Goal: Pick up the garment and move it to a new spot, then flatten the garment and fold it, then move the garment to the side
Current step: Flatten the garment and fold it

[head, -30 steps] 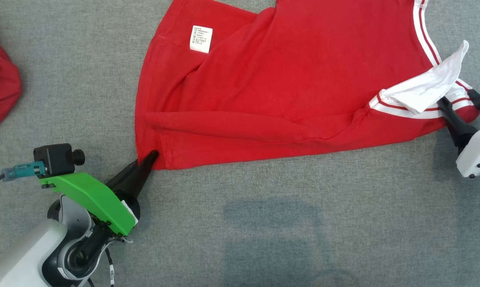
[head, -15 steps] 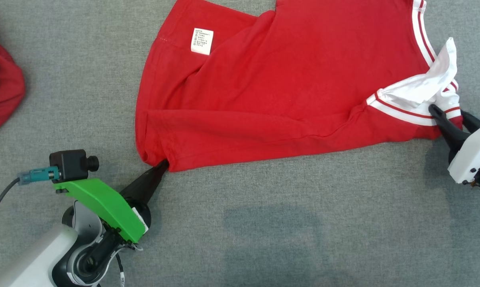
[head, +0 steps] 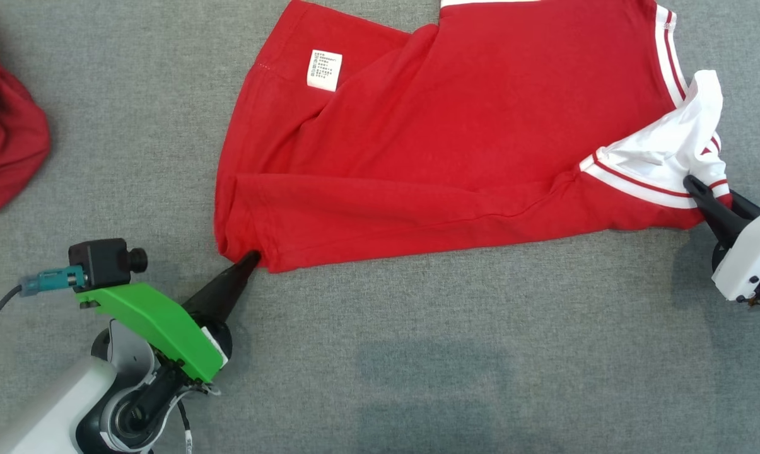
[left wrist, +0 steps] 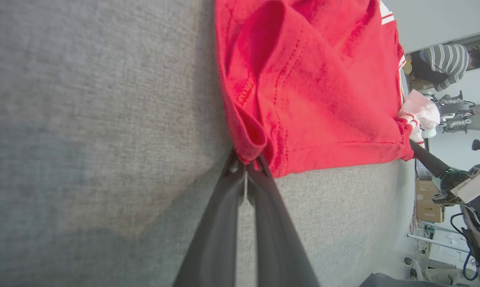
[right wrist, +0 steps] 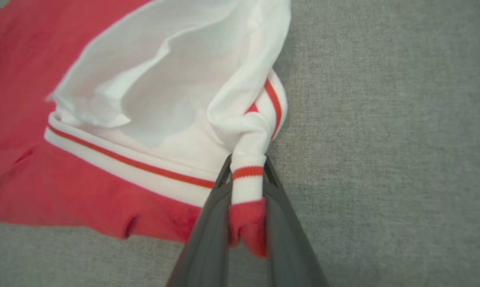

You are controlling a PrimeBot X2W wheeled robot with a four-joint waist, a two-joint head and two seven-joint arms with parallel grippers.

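Red fabric lies spread before us: the garment rests across the upper middle of the grey worktop. It is mostly flat, with a long fold running along its near edge and a small white label showing near its upper left. Our left pincer has its two dark fingers pressed together on the garment's near left hem corner. In the left wrist view we see them pinch the stitched hem at their very tips. Our right pincer grips the garment's right end, where the white panel bunches up. In the right wrist view its fingers are closed around a twisted strip of white-and-red striped trim. Another heap of red cloth lies well apart at the left edge.
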